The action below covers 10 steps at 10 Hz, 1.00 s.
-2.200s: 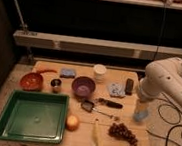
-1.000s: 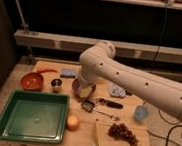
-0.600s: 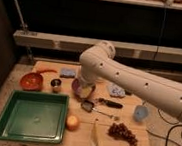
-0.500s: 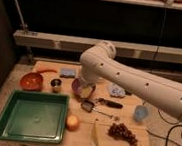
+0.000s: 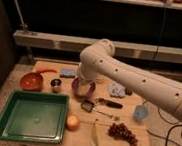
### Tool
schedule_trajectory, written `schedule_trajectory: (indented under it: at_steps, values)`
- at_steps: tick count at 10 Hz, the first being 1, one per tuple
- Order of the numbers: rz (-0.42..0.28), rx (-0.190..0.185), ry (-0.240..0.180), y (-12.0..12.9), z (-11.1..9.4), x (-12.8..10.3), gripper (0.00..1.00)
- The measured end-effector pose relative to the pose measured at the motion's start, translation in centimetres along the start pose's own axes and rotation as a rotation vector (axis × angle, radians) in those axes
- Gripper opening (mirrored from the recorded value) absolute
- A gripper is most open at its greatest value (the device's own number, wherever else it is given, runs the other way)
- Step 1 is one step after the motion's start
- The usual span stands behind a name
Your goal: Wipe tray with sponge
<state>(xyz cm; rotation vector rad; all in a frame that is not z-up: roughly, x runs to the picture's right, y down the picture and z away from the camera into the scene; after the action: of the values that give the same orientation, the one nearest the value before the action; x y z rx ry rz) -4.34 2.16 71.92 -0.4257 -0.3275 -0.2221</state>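
Blue sponge (image 5: pixel 68 73) sits flat at the far side of the wooden table (image 5: pixel 140 144), untouched, just left of the purple bowl (image 5: pixel 83 88) and well beyond the green tray (image 5: pixel 33 94), which fills the near-left corner. White arm (image 5: pixel 133 83) sweeps in from the right and bends down, and the gripper (image 5: pixel 83 79) hangs at its end over the bowl's far rim, right beside the sponge. The forearm masks it, so whether it is open or closed I cannot tell. The step in hand looks like the reach for the sponge. To do it well, slide left off the bowl, come straight down from above, and close across the sponge's short width. Watch the small metal cup (image 5: pixel 56 84) just nearer. The sponge's long axis runs left to right, roughly parallel to the table's far edge. Its yellowish side, possibly facing down, doesn't show clearly from here.
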Motion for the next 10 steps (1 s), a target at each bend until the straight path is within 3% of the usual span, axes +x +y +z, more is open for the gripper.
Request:
schedule_trajectory:
  at_steps: [3,5,6,8,10]
  values:
    - [0.0,0.006,-0.047,-6.2,2.8,1.7,0.59]
    - [-0.01,0.005,-0.088,-10.2,5.0,1.8,0.39]
    - [-0.014,0.007,-0.101,-11.4,5.7,1.6,0.35]
    - [-0.027,0.016,-0.115,-12.9,7.1,0.2,0.42]
    - [-0.045,0.029,-0.115,-14.2,8.3,-1.9,0.61]
